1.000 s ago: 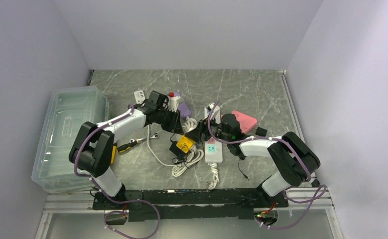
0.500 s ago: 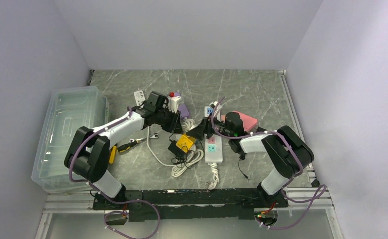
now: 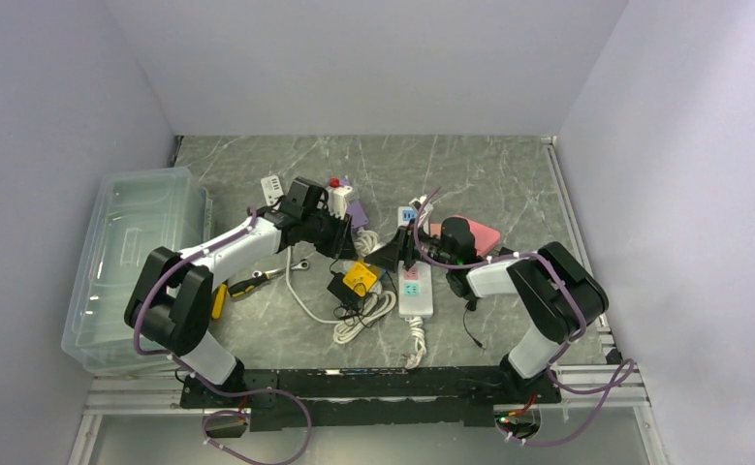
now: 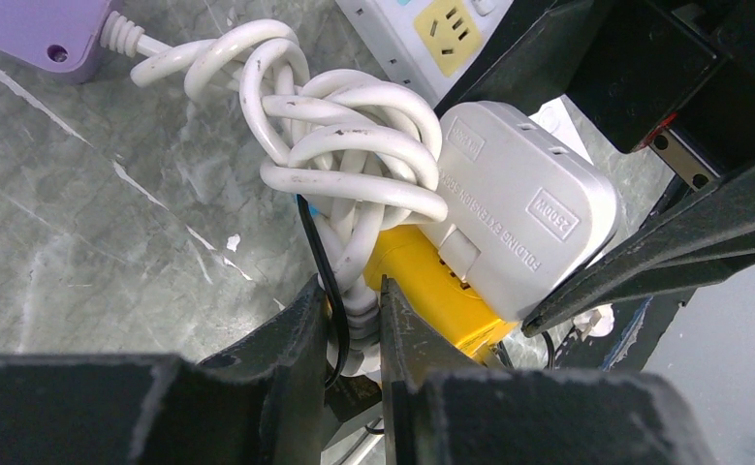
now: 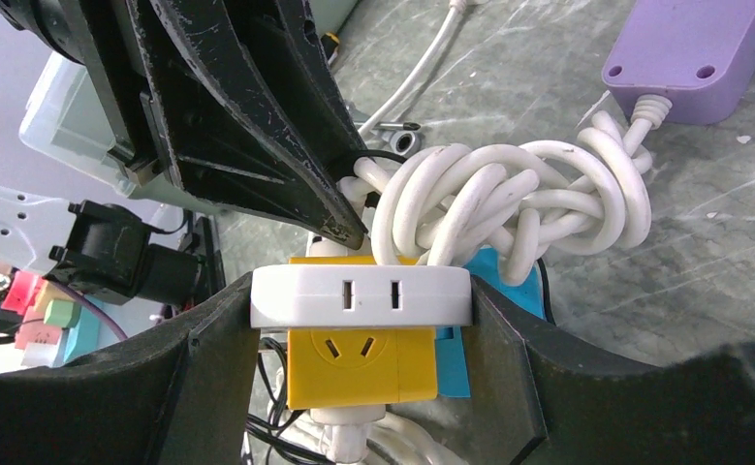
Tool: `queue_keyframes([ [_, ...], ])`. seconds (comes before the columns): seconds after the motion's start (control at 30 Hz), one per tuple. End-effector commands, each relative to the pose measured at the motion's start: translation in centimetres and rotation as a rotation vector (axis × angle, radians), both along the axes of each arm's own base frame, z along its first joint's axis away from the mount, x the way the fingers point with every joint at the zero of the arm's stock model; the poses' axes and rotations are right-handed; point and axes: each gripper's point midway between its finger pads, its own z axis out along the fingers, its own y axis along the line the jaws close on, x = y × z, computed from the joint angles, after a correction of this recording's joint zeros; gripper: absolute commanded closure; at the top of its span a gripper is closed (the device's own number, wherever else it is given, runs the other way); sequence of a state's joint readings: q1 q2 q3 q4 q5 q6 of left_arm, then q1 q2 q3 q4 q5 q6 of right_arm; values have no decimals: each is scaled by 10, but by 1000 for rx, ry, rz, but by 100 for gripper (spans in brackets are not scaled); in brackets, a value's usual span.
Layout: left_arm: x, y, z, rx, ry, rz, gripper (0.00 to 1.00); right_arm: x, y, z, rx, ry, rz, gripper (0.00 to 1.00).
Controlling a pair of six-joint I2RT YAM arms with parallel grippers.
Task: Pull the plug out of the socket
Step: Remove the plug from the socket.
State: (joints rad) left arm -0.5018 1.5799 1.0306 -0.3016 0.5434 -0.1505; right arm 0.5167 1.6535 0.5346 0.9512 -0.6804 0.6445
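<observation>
A yellow cube socket [image 5: 359, 363] [image 4: 441, 295] [image 3: 360, 278] hangs just above the table's middle. A flat white plug [image 5: 361, 295] [image 4: 523, 208] sits against its side facing my right gripper. My right gripper [image 5: 361, 320] [image 3: 393, 254] is shut on the two ends of the white plug. My left gripper [image 4: 354, 310] [image 3: 346, 250] is shut on the socket's white cable [image 4: 359, 300] at its ribbed collar, with a thin black wire caught alongside. The knotted white cable bundle [image 4: 344, 155] [image 5: 509, 203] lies just beyond both grippers.
A purple power strip [image 5: 688, 48] [image 3: 358, 211] lies behind the bundle. A white power strip [image 3: 414, 286] and a black adapter [image 3: 342, 291] lie nearby. A pink box [image 3: 480, 234] sits under the right arm. A clear bin [image 3: 136, 262] stands left, with a screwdriver [image 3: 242, 284] beside it.
The right arm's elbow has drawn in and its wrist has shifted slightly right and back. Both grips are unchanged, and the socket has barely moved.
</observation>
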Motion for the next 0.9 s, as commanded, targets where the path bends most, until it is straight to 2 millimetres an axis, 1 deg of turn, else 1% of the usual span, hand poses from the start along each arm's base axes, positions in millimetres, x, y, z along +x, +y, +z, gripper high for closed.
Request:
queue_keyframes([
  [0.0, 0, -14, 27, -70, -52, -43, 100, 8, -1, 44, 55, -185, -27, 100],
  [0.1, 0, -14, 22, -66, -27, -38, 100, 7, 0, 46, 18, -218, -42, 100],
  [0.47, 4, -11, 22, -64, -21, -20, 100, 0, 10, 47, -80, -314, -59, 100],
  [0.7, 3, -10, 26, -68, -54, -39, 100, -1, 12, 45, -57, -288, -49, 100],
  [0.87, -1, -12, 31, -77, -83, -65, 100, 2, 5, 48, -23, -260, -44, 100],
])
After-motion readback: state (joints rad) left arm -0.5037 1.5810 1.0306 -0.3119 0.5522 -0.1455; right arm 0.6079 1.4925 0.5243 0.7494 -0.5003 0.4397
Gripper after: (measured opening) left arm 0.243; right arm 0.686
